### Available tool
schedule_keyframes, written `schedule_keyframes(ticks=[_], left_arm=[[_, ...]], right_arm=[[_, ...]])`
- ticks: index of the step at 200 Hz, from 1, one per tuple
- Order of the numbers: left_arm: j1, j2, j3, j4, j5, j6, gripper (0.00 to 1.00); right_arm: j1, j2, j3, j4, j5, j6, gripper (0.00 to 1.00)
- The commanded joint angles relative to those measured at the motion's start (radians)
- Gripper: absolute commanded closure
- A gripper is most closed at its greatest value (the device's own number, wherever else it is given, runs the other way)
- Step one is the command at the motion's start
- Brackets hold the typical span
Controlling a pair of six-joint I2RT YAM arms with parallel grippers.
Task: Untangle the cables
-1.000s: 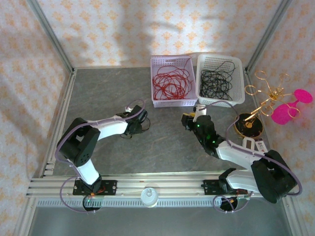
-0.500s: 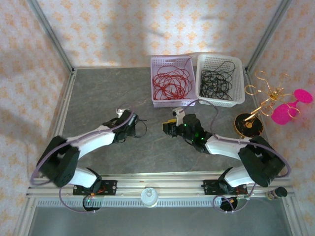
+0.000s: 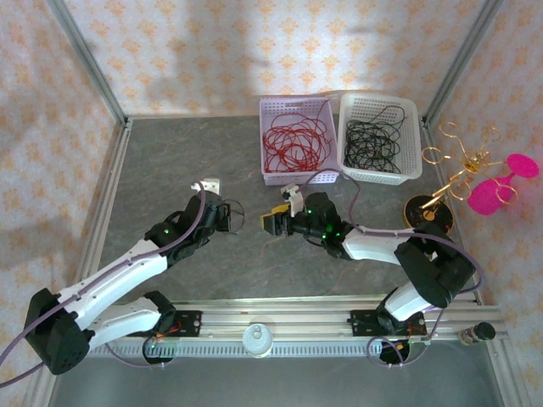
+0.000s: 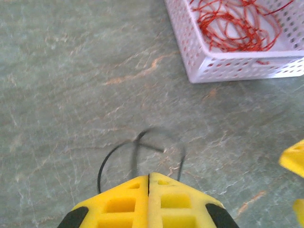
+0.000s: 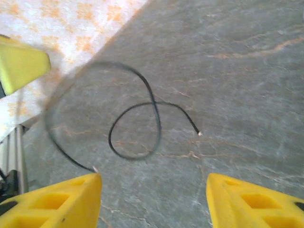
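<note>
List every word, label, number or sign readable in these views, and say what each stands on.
No readable text in any view.
The white baskets, the black cable and the wallpaper carry no lettering; the wallpaper shows only an ornamental pattern.

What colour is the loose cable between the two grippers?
Black. The loose cable shows best in the right wrist view, looped against the grey table.

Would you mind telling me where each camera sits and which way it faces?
Top external: above and behind the arms, looking down at the table; both arms show.
Left wrist: low, looking toward the red-cable basket; shut left gripper at bottom.
Right wrist: low, looking toward the left wall; open right gripper at bottom.
Shared: both wrist views show the black cable loop.
</note>
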Motion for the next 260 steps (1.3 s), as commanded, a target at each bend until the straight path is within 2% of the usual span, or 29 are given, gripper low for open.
schedule_keyframes(ticks=[1,39,55,68,77,86,110,147,205,246,260], left_arm=[[-0.020,-0.023,0.089,-0.069,0.002,0.058,1.00],[-0.051,-0.001,0.189,-0.154,0.025,0.082,1.00],[-0.050,0.028,0.199,-0.237,-0.076,0.030,1.00],[-0.038,0.061,0.195,-0.313,-0.147,-0.046,1.00],[-0.028,0.070,0.171,-0.325,-0.130,-0.073,1.00],[-0.015,0.068,0.135,-0.314,-0.104,-0.094,0.92],[0.038,0.043,0.041,-0.272,-0.063,-0.143,0.88],[0.109,-0.008,-0.062,-0.221,0.005,-0.176,0.80],[0.126,-0.022,-0.095,-0.197,0.028,-0.173,0.79],[0.128,-0.023,-0.097,-0.191,0.025,-0.174,0.78],[0.130,-0.028,-0.099,-0.190,0.023,-0.174,0.76]], right_arm=[[0.015,0.001,0.003,0.156,-0.062,0.022,0.39],[0.077,0.083,0.092,0.149,0.040,0.046,0.37],[0.079,0.104,0.135,0.044,0.158,0.056,0.39],[0.079,0.112,0.156,-0.033,0.188,0.039,0.41],[0.079,0.121,0.167,-0.072,0.173,0.033,0.42],[0.079,0.136,0.177,-0.096,0.142,0.037,0.44],[0.095,0.228,0.242,-0.183,0.066,0.035,0.53],[0.161,0.388,0.375,-0.294,0.064,0.005,0.54],[0.182,0.509,0.434,-0.256,0.049,0.111,0.54],[0.186,0.544,0.477,-0.280,0.068,0.117,0.61],[0.187,0.536,0.483,-0.287,0.095,0.116,0.68]])
